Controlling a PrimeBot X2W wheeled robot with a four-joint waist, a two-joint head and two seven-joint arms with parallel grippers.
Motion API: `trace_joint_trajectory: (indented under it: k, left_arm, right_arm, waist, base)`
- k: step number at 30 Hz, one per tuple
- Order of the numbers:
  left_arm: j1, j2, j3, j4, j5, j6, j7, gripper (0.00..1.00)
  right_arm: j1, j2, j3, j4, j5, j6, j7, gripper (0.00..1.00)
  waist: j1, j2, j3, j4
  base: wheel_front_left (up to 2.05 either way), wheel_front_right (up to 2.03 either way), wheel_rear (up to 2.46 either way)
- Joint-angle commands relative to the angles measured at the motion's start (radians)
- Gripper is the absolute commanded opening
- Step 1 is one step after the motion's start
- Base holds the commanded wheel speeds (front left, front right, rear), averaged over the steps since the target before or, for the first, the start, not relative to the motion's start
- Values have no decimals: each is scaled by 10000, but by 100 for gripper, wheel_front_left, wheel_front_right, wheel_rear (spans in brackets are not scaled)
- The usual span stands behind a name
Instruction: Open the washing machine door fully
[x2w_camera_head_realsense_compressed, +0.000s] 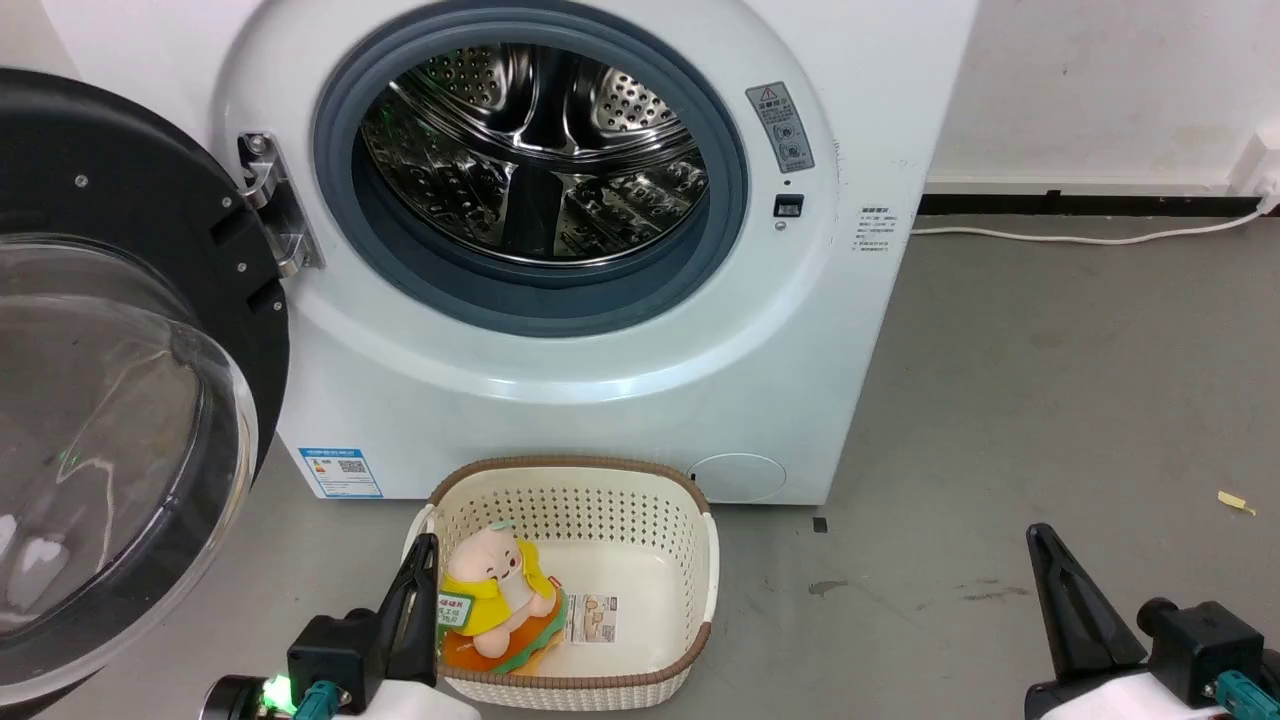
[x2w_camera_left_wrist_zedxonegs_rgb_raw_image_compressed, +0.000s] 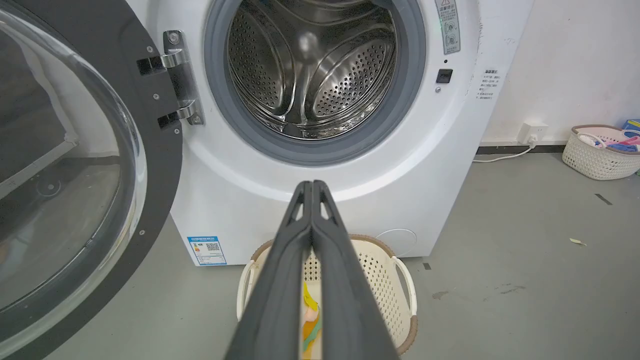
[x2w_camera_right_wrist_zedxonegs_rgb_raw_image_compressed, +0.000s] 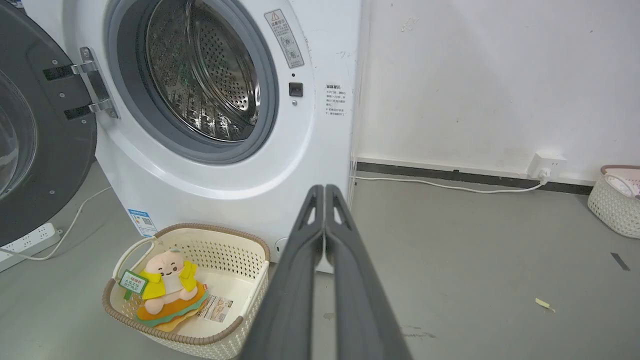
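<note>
washing machine door hangs wide open left of the washing machine, left gripper and right gripper both clenched empty, well clear; any last push should go on the black rim, slowly, not the glass.

White washing machine, glossy black door with a clear glass middle, grey gasket round a shiny steel drum dotted with holes. Cream basket — holey pattern, brown rim — with a pale pink plush in a yellow jacket. Blue sticker, grey floor.
</note>
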Motion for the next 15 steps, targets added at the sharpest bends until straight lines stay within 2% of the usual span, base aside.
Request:
trace_joint_trajectory:
  k: [1,15]
  left_arm:
    - [-125,5,52,-52,85,-30,46,0]
    - [-234,-6,214,-109,204,-36,332,0]
  right_arm:
    - [-162,10,33,31,-78,4,45,0]
    - [-317,13,182,46,-178,5,333,0]
  waist:
    - [0,-1,0,-3]
    - [0,-1,-4,-116]
  base:
    - [0,0,0]
    - [0,0,0]
